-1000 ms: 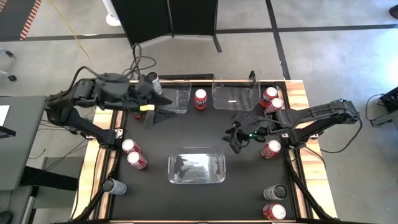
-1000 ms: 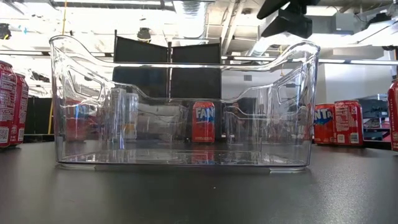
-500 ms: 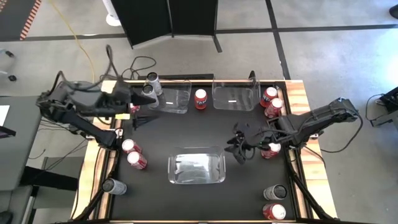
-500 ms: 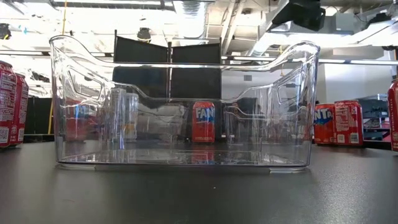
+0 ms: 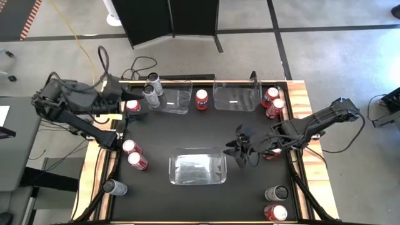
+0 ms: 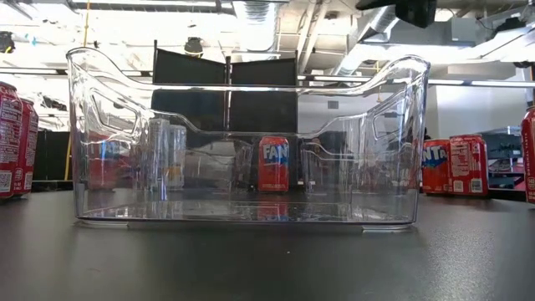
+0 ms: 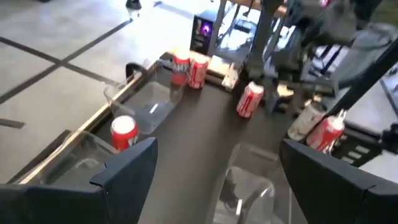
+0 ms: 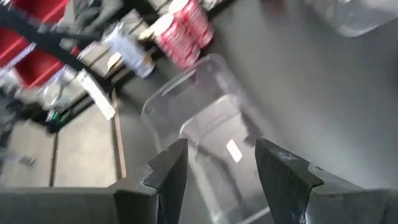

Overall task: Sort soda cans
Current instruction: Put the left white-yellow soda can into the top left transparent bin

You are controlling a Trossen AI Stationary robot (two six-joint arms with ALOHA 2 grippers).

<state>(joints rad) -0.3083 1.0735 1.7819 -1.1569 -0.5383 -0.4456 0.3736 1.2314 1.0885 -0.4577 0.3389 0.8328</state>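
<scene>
Red soda cans stand upright about the table: one between the far bins [image 5: 201,99], two at the far right [image 5: 272,100], two at the left [image 5: 133,154], one by the far left edge [image 5: 132,106], one near right [image 5: 275,212]. Another red can [image 5: 273,151] is half hidden by my right arm. Silver cans stand far left [image 5: 150,87], near left [image 5: 114,186] and near right [image 5: 277,193]. My left gripper [image 7: 214,174] is open, drawn back over the far left edge. My right gripper [image 8: 214,168] [image 5: 240,152] is open, raised beside the near clear bin [image 5: 198,169].
Two clear bins sit at the far edge, one left [image 5: 176,100] and one right [image 5: 236,95]. The near bin fills the low view [image 6: 251,142], with a red can [image 6: 273,165] behind it. Wooden rails edge the black table [image 5: 187,131]. Cables trail off the far left corner.
My left arm has pulled back from the far left bin toward the table's left edge, and the red can by that edge now shows beside it. My right gripper has moved toward the near edge, closer to the near bin.
</scene>
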